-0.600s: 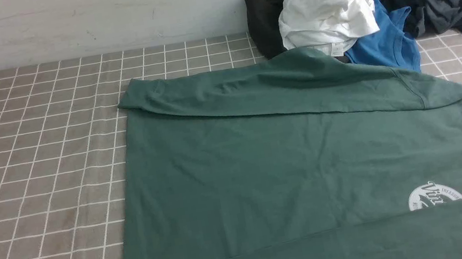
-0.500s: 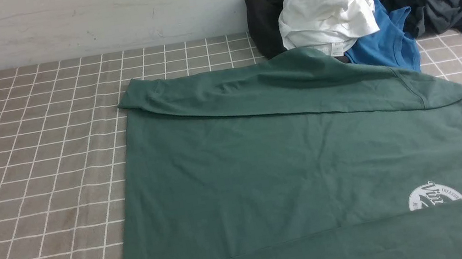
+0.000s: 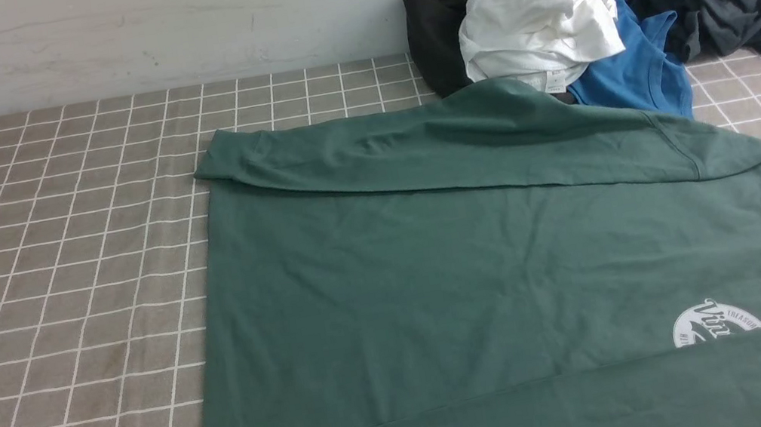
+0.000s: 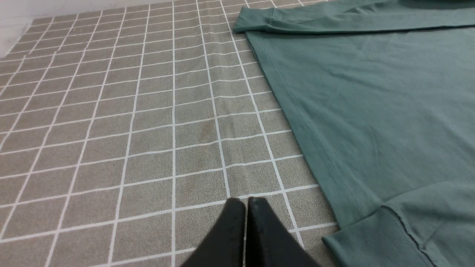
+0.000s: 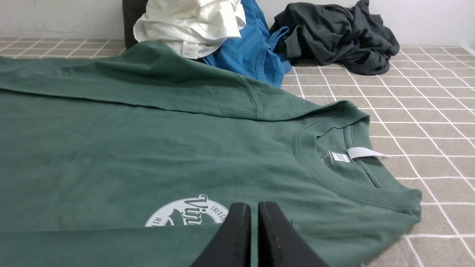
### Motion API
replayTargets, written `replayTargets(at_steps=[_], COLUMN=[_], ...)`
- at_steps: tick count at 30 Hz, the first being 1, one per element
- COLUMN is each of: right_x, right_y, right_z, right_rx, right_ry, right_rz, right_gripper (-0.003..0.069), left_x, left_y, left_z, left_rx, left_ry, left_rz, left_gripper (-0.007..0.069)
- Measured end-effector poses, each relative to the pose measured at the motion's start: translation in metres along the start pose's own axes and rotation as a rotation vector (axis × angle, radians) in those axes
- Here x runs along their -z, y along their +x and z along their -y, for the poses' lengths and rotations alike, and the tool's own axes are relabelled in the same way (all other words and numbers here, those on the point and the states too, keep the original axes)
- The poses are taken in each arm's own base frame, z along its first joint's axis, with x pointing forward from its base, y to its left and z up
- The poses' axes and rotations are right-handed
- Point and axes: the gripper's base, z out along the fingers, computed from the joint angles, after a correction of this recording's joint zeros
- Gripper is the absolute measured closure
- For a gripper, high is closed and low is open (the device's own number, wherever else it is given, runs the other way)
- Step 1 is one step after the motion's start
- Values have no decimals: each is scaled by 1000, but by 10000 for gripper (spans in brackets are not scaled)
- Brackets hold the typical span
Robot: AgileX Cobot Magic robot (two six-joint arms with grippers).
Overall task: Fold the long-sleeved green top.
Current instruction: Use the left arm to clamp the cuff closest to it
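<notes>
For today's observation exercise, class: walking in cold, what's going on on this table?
A two-armed robot is folding the green long-sleeved top, which lies flat on the checked cloth with both sleeves laid across its body. The left gripper is shut over bare cloth beside the hem; the right gripper, also shut, is near the chest logo. Neither holds anything.

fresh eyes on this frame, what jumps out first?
The green long-sleeved top, spread flat over the middle and right of the checked tablecloth, with both sleeves laid across its body and the collar toward the robot's right. Behind it, against the wall, lies a heap: white garment, blue T-shirt, dark grey garment. The left gripper and right gripper are shut, holding nothing.
</notes>
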Motion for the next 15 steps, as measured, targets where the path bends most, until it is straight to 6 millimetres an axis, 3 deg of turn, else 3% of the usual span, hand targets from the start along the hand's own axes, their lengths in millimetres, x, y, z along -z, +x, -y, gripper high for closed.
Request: replayTargets(at_steps=[15], right_x=[0], right_y=[0], right_z=[0], right_rx=[0], right_ry=[0], right_rz=[0], right_gripper=[631], left_x=[0], left_y=[-2], left_z=[-1], left_rx=[-21], left_ry=[-10], left_rz=[24], left_gripper=[632])
